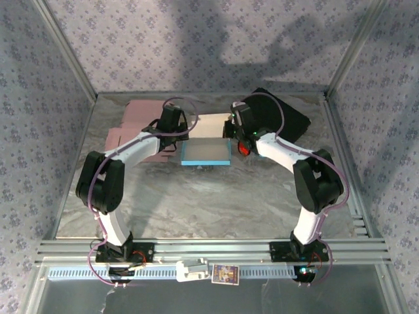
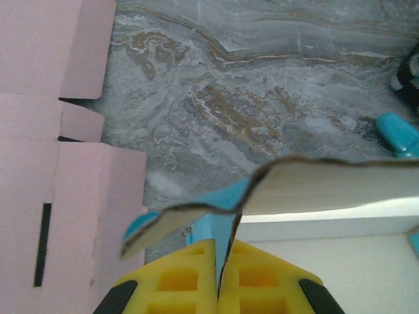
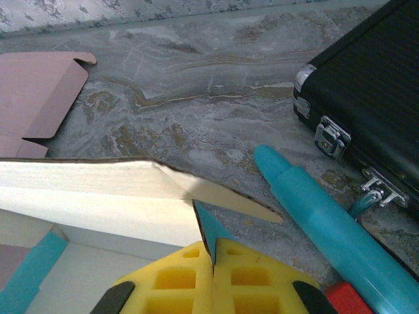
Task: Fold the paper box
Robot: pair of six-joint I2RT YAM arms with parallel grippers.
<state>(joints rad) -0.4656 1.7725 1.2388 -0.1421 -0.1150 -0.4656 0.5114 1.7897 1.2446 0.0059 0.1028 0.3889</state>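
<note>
Two robot arms rise from the near edge of a marbled grey surface (image 1: 209, 203) and bend inward to meet over a paper box (image 1: 205, 154) lying mid-surface, its pale inside up. The left end effector (image 2: 220, 265) has its yellow pads pressed together on the box's left side, pinching a raised cardboard flap whose torn-looking brown edge runs across the wrist view. The right end effector (image 3: 211, 252) is likewise clamped on the box's right side, nipping a blue-backed corner beside a lifted cream wall panel. Just right of the box a teal marker (image 3: 321, 216) rests on the surface, with a small red object (image 1: 243, 149) near it. Farther back, flat pink cardboard blanks (image 1: 134, 127) lie at the left and a black latched case (image 1: 285, 118) sits at the right, before patterned walls.
</note>
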